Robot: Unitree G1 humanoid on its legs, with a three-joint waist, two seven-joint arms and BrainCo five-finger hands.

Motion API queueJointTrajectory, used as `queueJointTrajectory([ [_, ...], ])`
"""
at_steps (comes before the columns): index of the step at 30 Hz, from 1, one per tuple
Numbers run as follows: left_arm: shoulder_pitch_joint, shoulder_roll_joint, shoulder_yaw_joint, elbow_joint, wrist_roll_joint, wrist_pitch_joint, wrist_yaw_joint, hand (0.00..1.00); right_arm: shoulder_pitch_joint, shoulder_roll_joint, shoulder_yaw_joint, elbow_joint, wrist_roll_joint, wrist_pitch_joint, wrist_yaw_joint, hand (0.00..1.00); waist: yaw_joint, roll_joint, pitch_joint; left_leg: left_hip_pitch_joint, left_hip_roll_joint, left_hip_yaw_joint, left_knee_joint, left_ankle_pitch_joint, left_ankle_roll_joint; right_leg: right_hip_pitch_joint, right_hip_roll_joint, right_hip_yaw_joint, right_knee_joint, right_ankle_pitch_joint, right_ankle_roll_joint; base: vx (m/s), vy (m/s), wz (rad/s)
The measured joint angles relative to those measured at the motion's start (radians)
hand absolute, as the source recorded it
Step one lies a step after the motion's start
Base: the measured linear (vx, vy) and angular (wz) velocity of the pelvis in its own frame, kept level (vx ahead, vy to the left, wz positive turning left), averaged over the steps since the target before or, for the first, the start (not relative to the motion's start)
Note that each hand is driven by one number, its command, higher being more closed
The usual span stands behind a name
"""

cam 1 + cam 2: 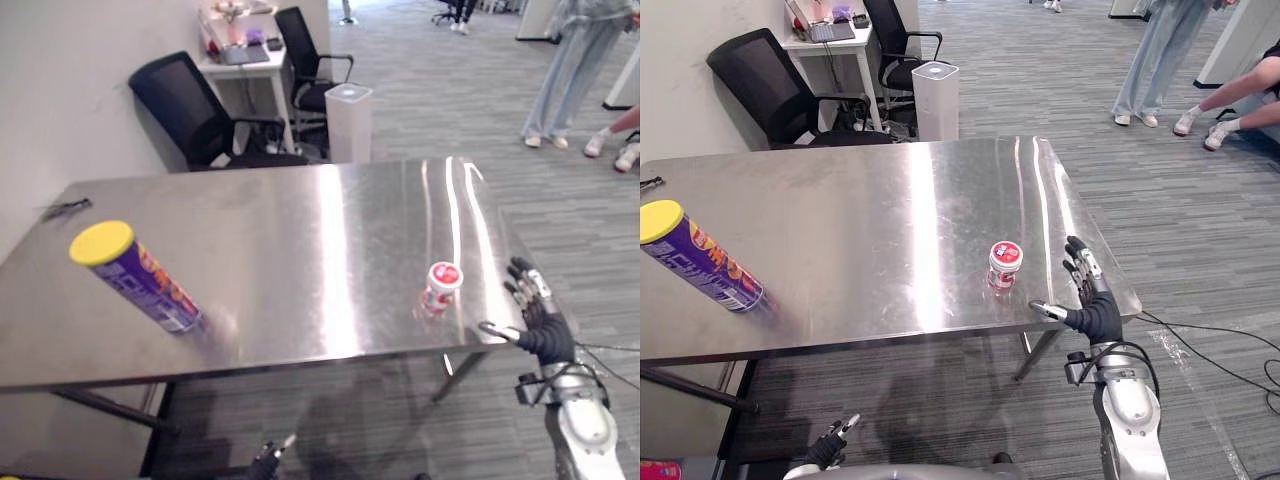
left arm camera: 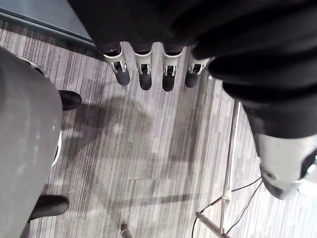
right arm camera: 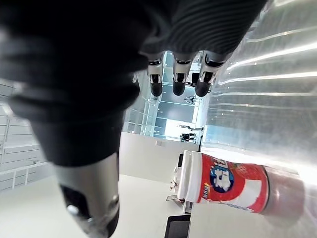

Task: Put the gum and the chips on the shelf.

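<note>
Steel table (image 1: pixel 890 190) stood on grey carpet floor (image 1: pixel 1180 230). Gum tub (image 1: pixel 1005 264), red and white, stood upright near the table's near right corner, lid up, nothing touching it. Chips can (image 1: pixel 702 262), purple with a yellow lid, was far over at the left side of the table, well apart from the gum; it appeared to stand on its base, though the angle left that uncertain. Right hand (image 1: pixel 1092 300) hovered at the near right corner of the table, just beside the gum but clear of it, fingers straight and spread wide, thumb out toward the tub, holding nothing. In the right wrist view the tub showed past the fingertips with a gap between. Left hand (image 2: pixel 145 77) hung low below the table's front edge, over the floor, fingers straight and empty. Beyond the table: black office chair (image 1: pixel 770 90), a white bin (image 1: pixel 936 95), a small white desk (image 1: pixel 825 40). A person (image 1: pixel 1160 50) stood at far right.
</note>
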Motion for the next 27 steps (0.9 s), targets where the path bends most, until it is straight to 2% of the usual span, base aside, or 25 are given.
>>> queueJointTrajectory([
  [1,-0.003,-0.001,0.0,0.001,0.001,0.0,0.002,0.0,0.0,0.001,0.002,0.023,-0.002,0.005,-0.005,0.0,0.011,0.0,-0.002,0.0,0.0,-0.004,-0.001,0.002,0.0,0.001,0.0,-0.003,0.0,0.0,0.0,-0.03,-0.015,0.05],
  [27,-0.012,0.005,-0.023,-0.004,0.009,0.014,0.019,0.0,-0.217,0.036,0.042,0.309,-0.052,0.035,-0.106,0.0,0.018,-0.009,0.0,0.014,-0.002,-0.032,-0.026,0.016,0.001,0.033,0.0,-0.035,-0.019,0.0,0.0,0.0,-0.004,0.03],
])
